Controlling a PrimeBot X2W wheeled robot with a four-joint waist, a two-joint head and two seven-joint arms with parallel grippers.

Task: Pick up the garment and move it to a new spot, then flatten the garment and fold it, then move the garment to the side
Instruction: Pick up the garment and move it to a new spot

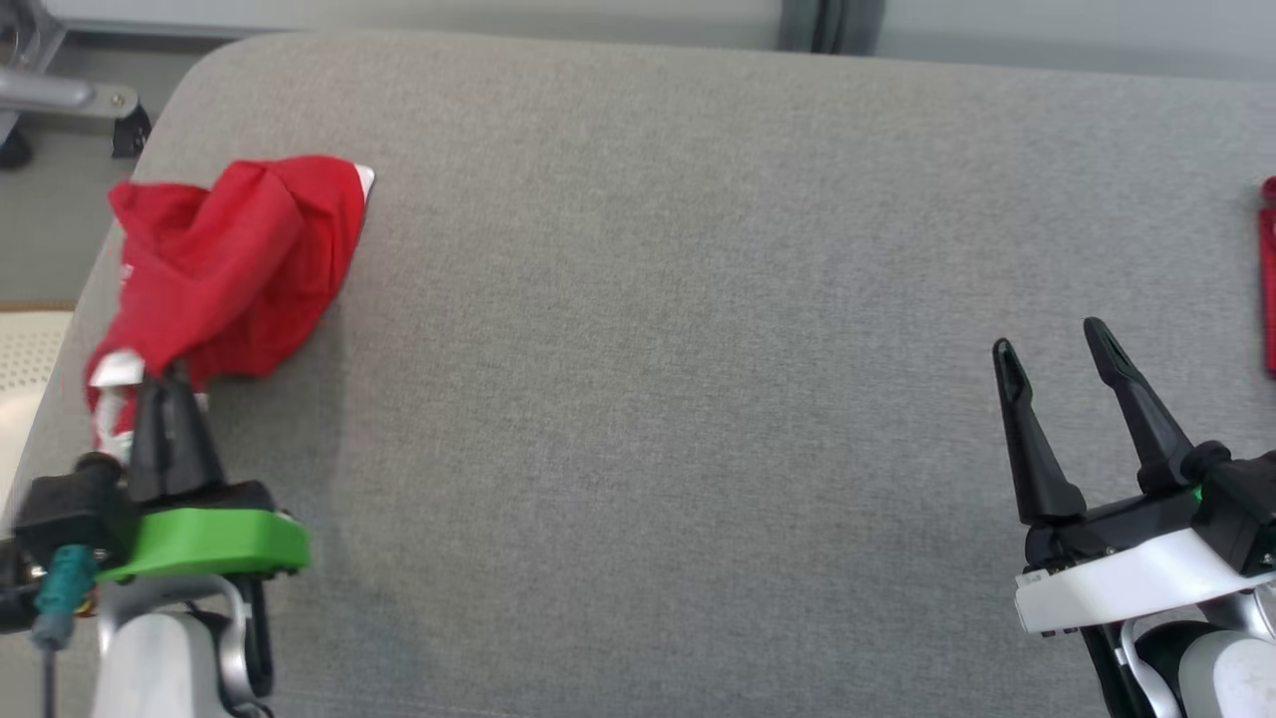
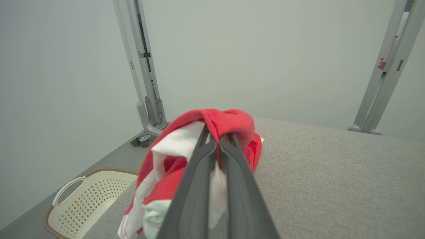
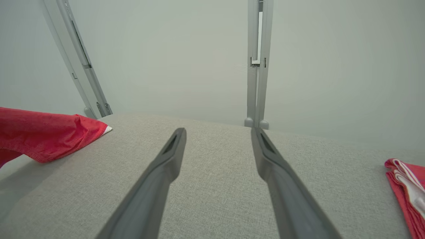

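Risk first. The left gripper [image 2: 217, 136] has its two fingers pressed together on a small bunch at the near end of the garment [image 1: 239, 254]. The pinch looks thin, only a fold or two of cloth. If the arm lifts or drags fast, the fold could probably slip out.

- The garment sits at the left edge of the grey padded surface [image 1: 698, 349], toward the far-left corner, and some cloth seems to overlap that edge.
- A slip here could send the garment over the side, toward the perforated basket [image 2: 86, 202] on the floor below.
- Grabbing several layers at once may also keep it bunched, which would make flattening harder.
- The right gripper [image 1: 1047, 341] hovers with its fingers spread wide and nothing between them. It is near the near-right corner, well apart, so it is no help in a slip.

Garment: red, with white lining or trim, crumpled into a heap and drawn up toward the pinch. A white corner shows at its far side.

A second red cloth [image 1: 1268, 279] lies at the right edge.
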